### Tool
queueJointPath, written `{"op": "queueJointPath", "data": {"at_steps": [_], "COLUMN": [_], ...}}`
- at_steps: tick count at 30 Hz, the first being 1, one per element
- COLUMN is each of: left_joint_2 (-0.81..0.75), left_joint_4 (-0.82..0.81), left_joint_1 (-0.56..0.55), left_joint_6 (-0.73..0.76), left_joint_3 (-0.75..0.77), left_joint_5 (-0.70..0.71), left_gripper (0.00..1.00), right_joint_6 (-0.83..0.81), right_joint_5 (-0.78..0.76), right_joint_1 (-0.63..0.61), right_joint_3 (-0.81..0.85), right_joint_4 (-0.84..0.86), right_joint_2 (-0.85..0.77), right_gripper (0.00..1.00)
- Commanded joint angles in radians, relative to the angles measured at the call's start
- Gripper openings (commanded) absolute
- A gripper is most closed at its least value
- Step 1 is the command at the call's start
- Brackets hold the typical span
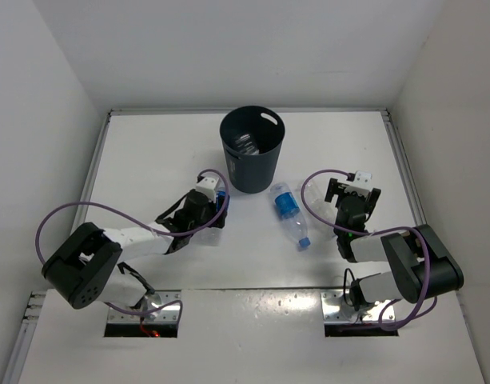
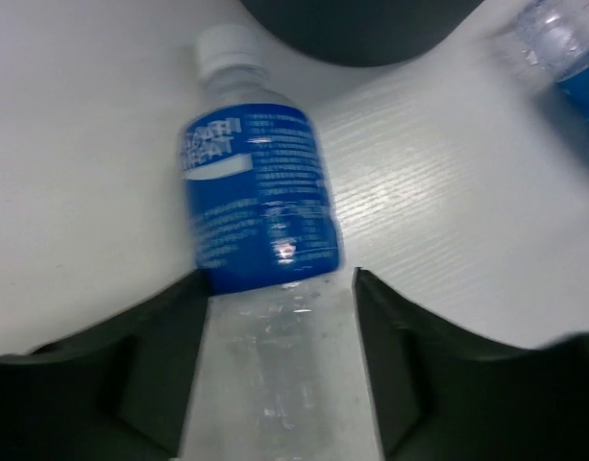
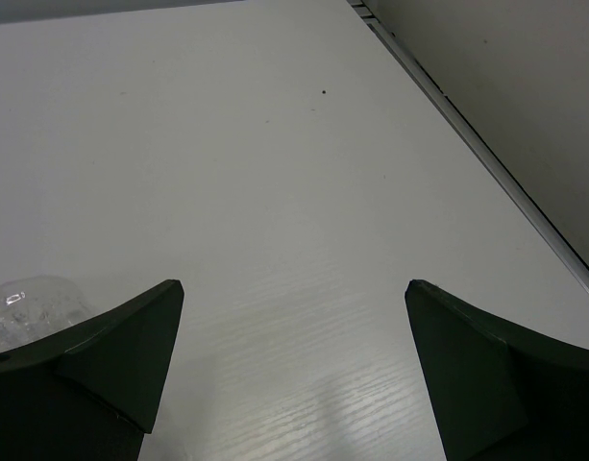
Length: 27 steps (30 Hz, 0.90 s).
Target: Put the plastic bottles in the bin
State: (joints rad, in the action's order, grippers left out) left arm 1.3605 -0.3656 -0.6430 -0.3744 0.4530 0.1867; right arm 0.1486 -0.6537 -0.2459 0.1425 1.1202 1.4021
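The dark round bin (image 1: 252,156) stands at the table's far middle, with something clear, apparently a bottle (image 1: 246,144), inside. My left gripper (image 1: 217,210) is just left of the bin's base, shut on the clear lower body of a blue-labelled bottle (image 2: 260,192); its white cap points at the bin (image 2: 361,29). A second blue-labelled bottle (image 1: 289,212) lies on the table right of the bin and shows in the left wrist view (image 2: 568,48). A clear bottle (image 1: 312,192) lies just left of my right gripper (image 1: 353,194), which is open and empty; it shows in the right wrist view (image 3: 25,307).
White walls enclose the table on three sides. A metal rail (image 3: 486,154) runs along the right edge, close to the right arm. Purple cables (image 1: 69,216) loop beside both arms.
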Motion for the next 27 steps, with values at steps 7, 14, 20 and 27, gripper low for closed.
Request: {"op": "queueJointPath", "data": {"at_steps": [7,14,20,27], "left_joint_2": [0.009,-0.026,-0.074,-0.074], "left_joint_4": [-0.027,0.046,0.085,0.114], "left_joint_1": [-0.01,0.015,0.088,0.169], "left_joint_6": [0.034,0.054,0.054,0.032], "left_joint_3": [0.041,0.133,0.245,0.43], "left_joint_5": [-0.02,0.06,0.21,0.486], "left_gripper": [0.5,0.32,0.29,0.15], "right_joint_6": [0.011,0.011,0.011,0.011], "right_joint_5": [-0.014,-0.014,-0.014,-0.014], "right_joint_1": [-0.006,-0.006,-0.006,-0.006], "right_joint_3": [0.002,0.002,0.002,0.002], "right_joint_4": [0.043,0.043,0.043,0.043], "right_joint_2": [-0.009,-0.009,-0.009,-0.009], "right_gripper": [1.0,1.0,1.0,1.0]}}
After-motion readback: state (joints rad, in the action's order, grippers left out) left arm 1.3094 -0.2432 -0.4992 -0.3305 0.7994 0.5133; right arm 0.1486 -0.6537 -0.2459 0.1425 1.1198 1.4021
